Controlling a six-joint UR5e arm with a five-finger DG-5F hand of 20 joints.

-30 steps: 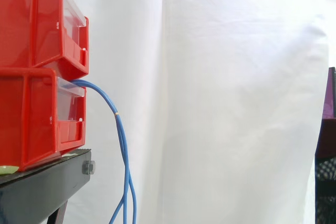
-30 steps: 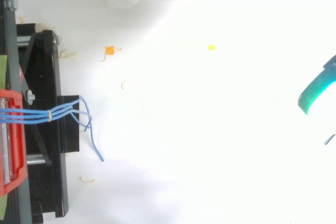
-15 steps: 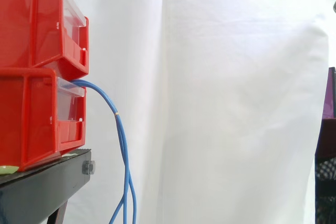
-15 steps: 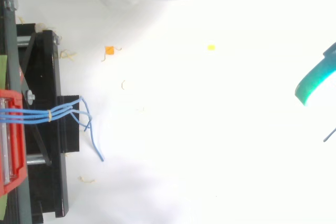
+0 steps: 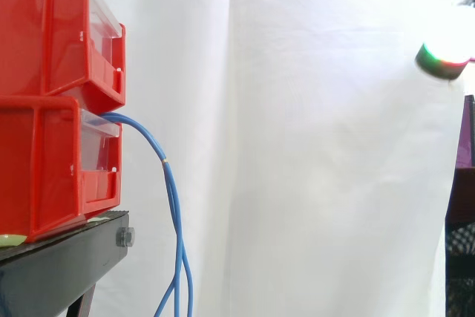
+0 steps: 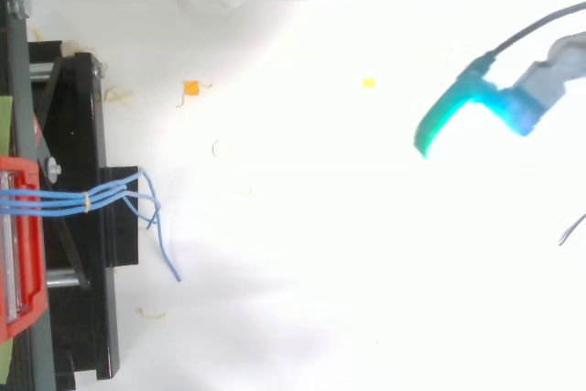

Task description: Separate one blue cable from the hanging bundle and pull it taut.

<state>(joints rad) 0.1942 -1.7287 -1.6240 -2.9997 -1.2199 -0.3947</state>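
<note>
The side view gives you the heights. The upper red bin [image 5: 44, 31] sits on the lower red bin [image 5: 41, 165], and both stand on the black surface [image 5: 63, 257]. The blue cables [image 5: 173, 206] come out between the bins at the front, arch over and hang down past the surface's edge to the bottom of the picture. A small pale tie [image 5: 165, 159] binds them just below the bend, and lower down the strands part a little. The hand [image 5: 444, 61] comes in at the right edge as one glowing tip, white with a green and red rim. It is at about the height of the upper bin and well apart from the cables.

The top view gives you the spread. The cables run side by side from the left edge and are gathered at the tie. They then fan out beyond the surface's edge, and one loose end [image 6: 172, 266] reaches farther out than the rest. Here the hand [image 6: 444, 124] is a curved green glow turning blue, in the upper right. It is far from the bundle and touches no cable. You cannot tell from either view whether the hand is spread or closed.

A white curtain [image 5: 312, 146] hangs behind the work, with a dark frame [image 5: 462, 206] at the right edge. The white floor [image 6: 302, 254] carries an orange scrap [image 6: 190, 87], a yellow scrap [image 6: 367, 82] and pale shreds [image 6: 151, 315] near the surface.
</note>
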